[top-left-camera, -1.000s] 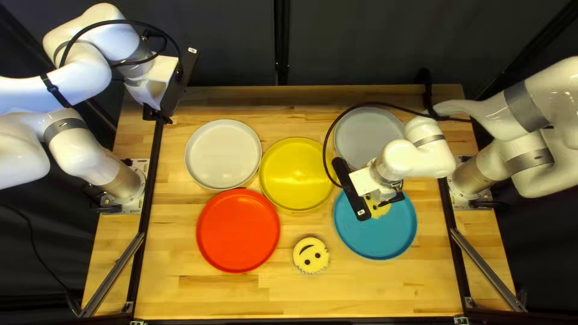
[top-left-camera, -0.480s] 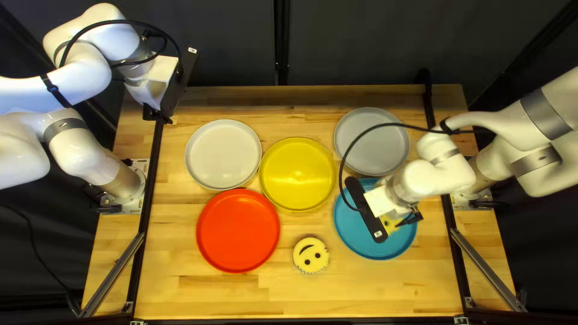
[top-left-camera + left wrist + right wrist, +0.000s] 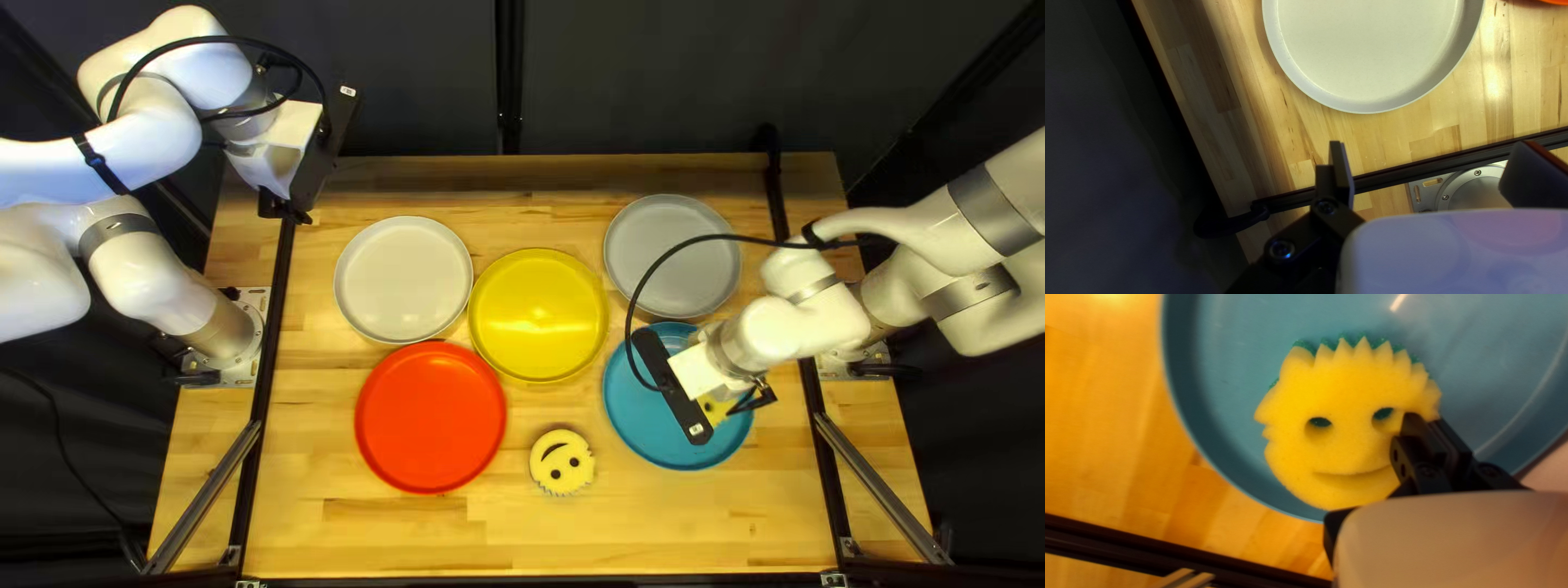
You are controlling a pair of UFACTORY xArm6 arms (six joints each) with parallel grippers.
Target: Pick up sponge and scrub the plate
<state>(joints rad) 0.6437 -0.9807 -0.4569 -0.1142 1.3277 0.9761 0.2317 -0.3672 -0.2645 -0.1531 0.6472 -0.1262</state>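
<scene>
left gripper [image 3: 1434, 146]: spread, holding nothing.
blue plate [image 3: 666, 441]: nothing braces it, so hard scrubbing may slide it.
smiling-face sponge [image 3: 1342, 449]: inside the plate, near its rim; may catch there and bend.
right gripper [image 3: 1424, 418]: pinches only one sponge edge, so drag may pull it free.

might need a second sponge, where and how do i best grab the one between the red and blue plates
Probably the smooth left and right sides of the sponge as the top left view shows it, coming straight down and pinching across its middle, if the grip opens wide enough. It lies flat, face up, and its jagged edge, toward the table's near side, would likely hold less evenly.
</scene>
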